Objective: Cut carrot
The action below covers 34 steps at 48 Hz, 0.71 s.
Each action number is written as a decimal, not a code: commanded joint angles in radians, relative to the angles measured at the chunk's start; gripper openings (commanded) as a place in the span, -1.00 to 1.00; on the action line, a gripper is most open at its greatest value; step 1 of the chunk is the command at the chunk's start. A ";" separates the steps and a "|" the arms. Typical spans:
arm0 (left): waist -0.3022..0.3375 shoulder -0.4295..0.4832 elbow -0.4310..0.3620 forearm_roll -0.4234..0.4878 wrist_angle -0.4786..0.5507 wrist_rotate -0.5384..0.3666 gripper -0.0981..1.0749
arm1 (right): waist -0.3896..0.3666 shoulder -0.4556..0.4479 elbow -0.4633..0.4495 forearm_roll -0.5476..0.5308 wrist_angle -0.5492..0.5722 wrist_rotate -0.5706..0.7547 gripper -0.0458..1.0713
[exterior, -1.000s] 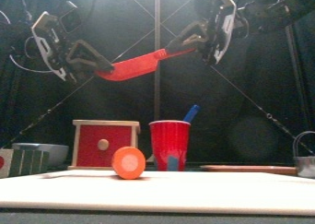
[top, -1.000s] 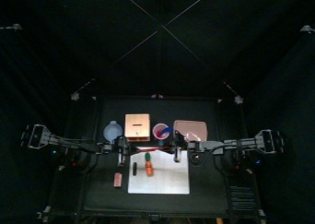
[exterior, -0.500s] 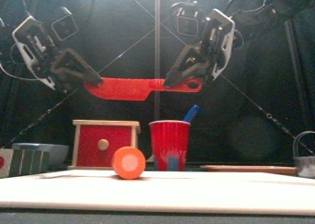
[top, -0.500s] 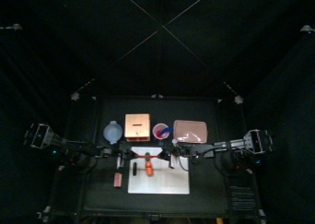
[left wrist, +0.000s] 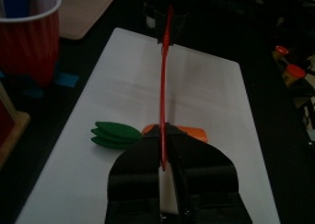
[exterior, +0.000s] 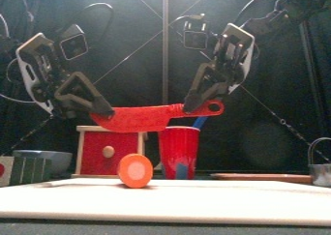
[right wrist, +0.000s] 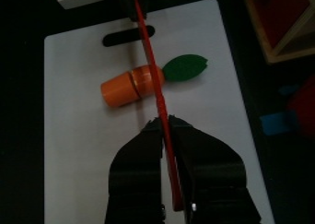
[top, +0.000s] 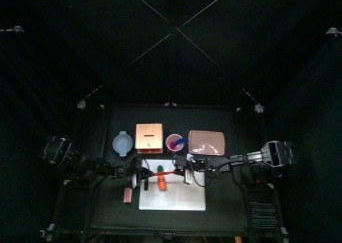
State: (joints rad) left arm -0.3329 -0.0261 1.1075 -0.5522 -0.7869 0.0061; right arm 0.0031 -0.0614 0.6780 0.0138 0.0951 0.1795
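Note:
The carrot lies on the white board, its orange cut end facing the front view. Its green tip shows in the right wrist view, the orange body beside it. A red knife hangs level above the carrot, held at both ends. My left gripper is shut on the blade end, and my right gripper is shut on the handle end. In the left wrist view the knife runs edge-on from my left gripper over the carrot.
Behind the board stand a wooden box, a red cup and a clear container. From above, a rectangular tray lies at the back right. A salmon-pink bar lies left of the board.
Both arms have come down with the knife. The knife was tilted and high a second ago; now it hangs lower and nearly level over the carrot. The left jaws have tightened.

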 commanded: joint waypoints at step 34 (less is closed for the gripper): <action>-0.087 0.083 -0.063 -0.060 -0.026 -0.005 -0.27 | 0.009 0.069 -0.037 0.005 -0.003 0.005 -0.36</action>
State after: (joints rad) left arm -0.4065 0.0583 1.0784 -0.6151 -0.8069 0.0061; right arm 0.0215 0.0184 0.6581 0.0153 0.0982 0.1795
